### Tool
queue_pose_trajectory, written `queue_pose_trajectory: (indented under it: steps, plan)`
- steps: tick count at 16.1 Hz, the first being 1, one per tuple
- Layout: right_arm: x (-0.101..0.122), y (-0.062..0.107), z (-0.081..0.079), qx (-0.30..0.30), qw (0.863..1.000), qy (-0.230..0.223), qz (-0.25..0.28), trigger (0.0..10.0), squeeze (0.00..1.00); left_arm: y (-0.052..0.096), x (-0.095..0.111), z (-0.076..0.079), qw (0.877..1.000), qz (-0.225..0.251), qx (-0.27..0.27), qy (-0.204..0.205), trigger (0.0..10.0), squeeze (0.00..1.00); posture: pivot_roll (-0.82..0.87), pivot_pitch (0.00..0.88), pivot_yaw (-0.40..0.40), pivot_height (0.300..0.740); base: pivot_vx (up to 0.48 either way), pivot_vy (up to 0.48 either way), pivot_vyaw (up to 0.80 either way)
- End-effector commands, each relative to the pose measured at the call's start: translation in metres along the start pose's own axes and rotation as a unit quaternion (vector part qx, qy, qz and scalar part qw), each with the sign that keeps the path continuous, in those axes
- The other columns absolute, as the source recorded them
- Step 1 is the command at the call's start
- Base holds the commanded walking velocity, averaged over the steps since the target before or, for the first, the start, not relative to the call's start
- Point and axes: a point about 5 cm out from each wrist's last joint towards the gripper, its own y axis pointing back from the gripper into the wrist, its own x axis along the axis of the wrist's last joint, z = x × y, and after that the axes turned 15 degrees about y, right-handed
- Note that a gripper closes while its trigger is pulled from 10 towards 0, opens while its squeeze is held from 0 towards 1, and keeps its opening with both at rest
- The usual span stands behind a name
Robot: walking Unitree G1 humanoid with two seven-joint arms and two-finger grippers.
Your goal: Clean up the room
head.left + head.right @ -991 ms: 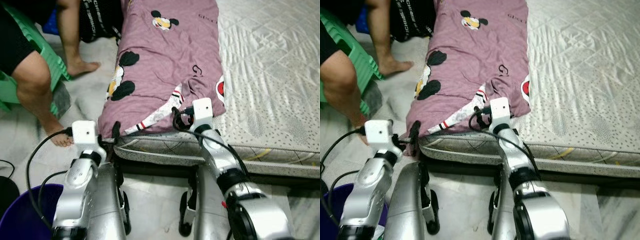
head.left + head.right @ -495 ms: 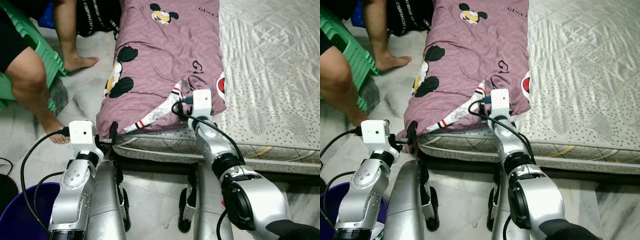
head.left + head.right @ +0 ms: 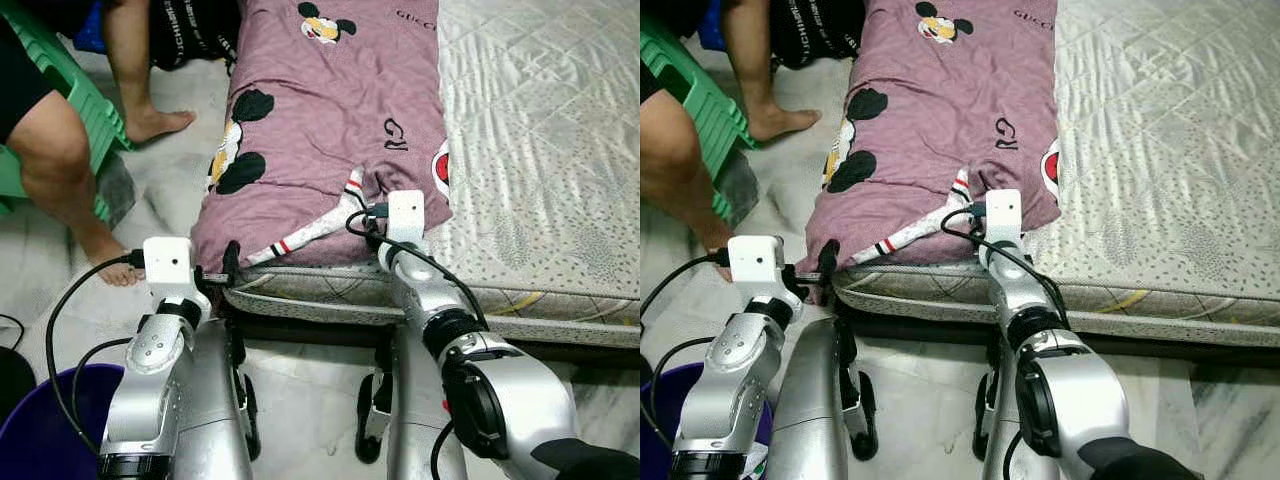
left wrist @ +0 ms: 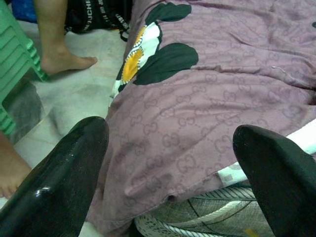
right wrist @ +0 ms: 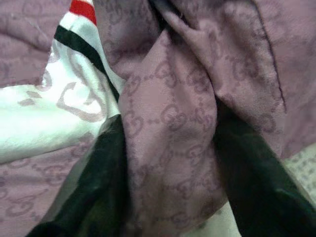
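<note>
A mauve blanket (image 3: 320,120) with cartoon mouse prints lies along the left side of a pale quilted mattress (image 3: 540,130) and hangs over its near left corner. My right gripper (image 5: 170,163) is at the blanket's near edge, by a white patch with red and black stripes. It is open around a bunched fold of the blanket (image 5: 173,113), with a black finger on each side. My left gripper (image 4: 170,148) stands open in front of the blanket's hanging corner (image 4: 163,197), its fingers wide apart and clear of the cloth.
A person's bare legs (image 3: 60,160) and a green plastic stool (image 3: 85,95) are on the marble floor to the left of the mattress. A purple tub (image 3: 35,425) sits by my left side. A dark bag (image 3: 190,35) lies at the far left corner.
My right gripper came down onto the blanket's edge, with the fold between its open fingers. The left arm has barely moved. The camera shifted slightly.
</note>
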Motion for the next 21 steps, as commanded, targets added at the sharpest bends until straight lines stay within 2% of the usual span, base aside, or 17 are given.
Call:
queue_pose_trajectory:
  steps: [1,4,8,12,15,17,20,21]
  plan:
    - [-0.015,0.003,-0.002,0.001,0.999,0.000,-0.033,0.0,0.00,0.003,-0.001,-0.003,1.000,-0.005,0.009,-0.003,10.0,0.00,0.16,0.291,-0.026,0.554,0.000,0.000,0.00]
    - [-0.018,0.004,-0.003,0.000,0.999,-0.004,-0.040,0.0,0.00,0.002,-0.003,-0.001,1.000,-0.006,0.009,-0.002,10.0,0.00,0.16,0.289,-0.026,0.554,0.000,0.000,0.00]
    - [-0.025,0.005,0.003,-0.013,0.998,-0.017,-0.051,0.0,0.00,-0.001,-0.003,0.001,1.000,-0.004,0.008,0.001,10.0,0.00,0.15,0.285,-0.029,0.554,0.000,0.000,0.00]
    - [-0.029,0.005,0.008,-0.014,0.997,-0.059,-0.054,0.0,0.00,-0.003,-0.003,0.001,1.000,-0.004,0.009,0.005,10.0,0.00,0.14,0.273,-0.028,0.554,0.000,0.000,0.00]
    - [-0.034,0.008,0.015,-0.009,0.996,-0.073,-0.041,0.0,0.00,-0.006,-0.004,0.002,1.000,-0.004,0.005,0.007,10.0,0.00,0.11,0.258,-0.022,0.554,0.000,0.000,0.00]
    - [-0.040,0.011,0.022,-0.008,0.997,-0.071,-0.035,0.0,0.00,-0.009,-0.005,0.004,1.000,-0.006,0.002,0.009,10.0,0.00,0.09,0.256,-0.022,0.554,0.000,0.000,0.00]
    - [-0.055,0.025,0.033,-0.001,0.998,-0.062,-0.024,0.0,0.00,-0.013,-0.010,0.012,1.000,-0.010,-0.008,0.018,10.0,0.00,0.05,0.255,-0.022,0.554,0.000,0.000,0.00]
    - [-0.055,0.033,0.034,0.012,0.999,-0.053,0.006,0.0,0.00,-0.014,-0.013,0.014,1.000,-0.014,-0.011,0.021,10.0,0.00,0.03,0.251,-0.025,0.554,0.000,0.000,0.00]
